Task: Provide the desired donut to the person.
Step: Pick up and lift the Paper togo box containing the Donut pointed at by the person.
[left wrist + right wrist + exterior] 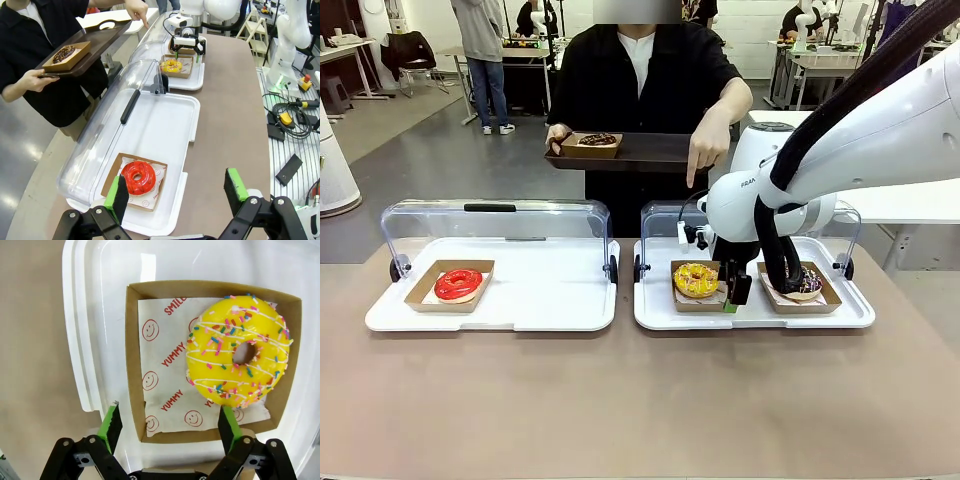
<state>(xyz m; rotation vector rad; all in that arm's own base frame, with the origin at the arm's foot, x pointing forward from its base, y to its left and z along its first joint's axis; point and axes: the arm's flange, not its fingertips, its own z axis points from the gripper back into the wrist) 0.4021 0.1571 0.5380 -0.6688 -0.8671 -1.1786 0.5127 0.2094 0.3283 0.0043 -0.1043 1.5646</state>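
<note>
We hold our right hand open low beside the yellow donut, at the edge of its box on the right tray, the person pointing down toward it; our left hand hangs open near the red donut.

- Yellow-iced donut: coloured sprinkles, white drizzle; lies flat in an open cardboard box on the right-hand white tray.
- Person: black shirt, at the far side; one hand points its index finger down over that tray.

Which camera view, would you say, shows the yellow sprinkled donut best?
The right wrist view: the yellow sprinkled donut appears close and whole. Front view shows it small; left wrist view, distant.
</note>
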